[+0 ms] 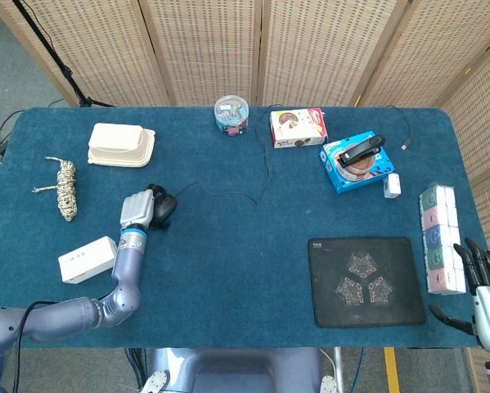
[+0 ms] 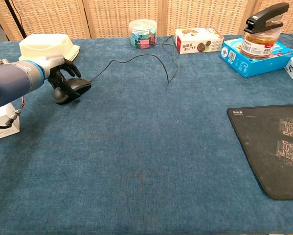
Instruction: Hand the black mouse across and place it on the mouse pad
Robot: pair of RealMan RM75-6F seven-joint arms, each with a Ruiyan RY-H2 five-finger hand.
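With the left hand (image 2: 63, 73) curled over the black mouse (image 2: 74, 89) at the table's (image 1: 228, 270) left, far from the mouse pad (image 1: 361, 281), and the right hand (image 1: 483, 286) released, the trailing cable (image 2: 136, 58) could snag or the mouse slip.

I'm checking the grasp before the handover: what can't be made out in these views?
- Black mouse: the left hand covers its rear in both views, so a firm grip is unclear.
- Right hand: cut off by the head view's corner, absent from the chest view.
- Mouse pad: clipped by the chest view's right edge.
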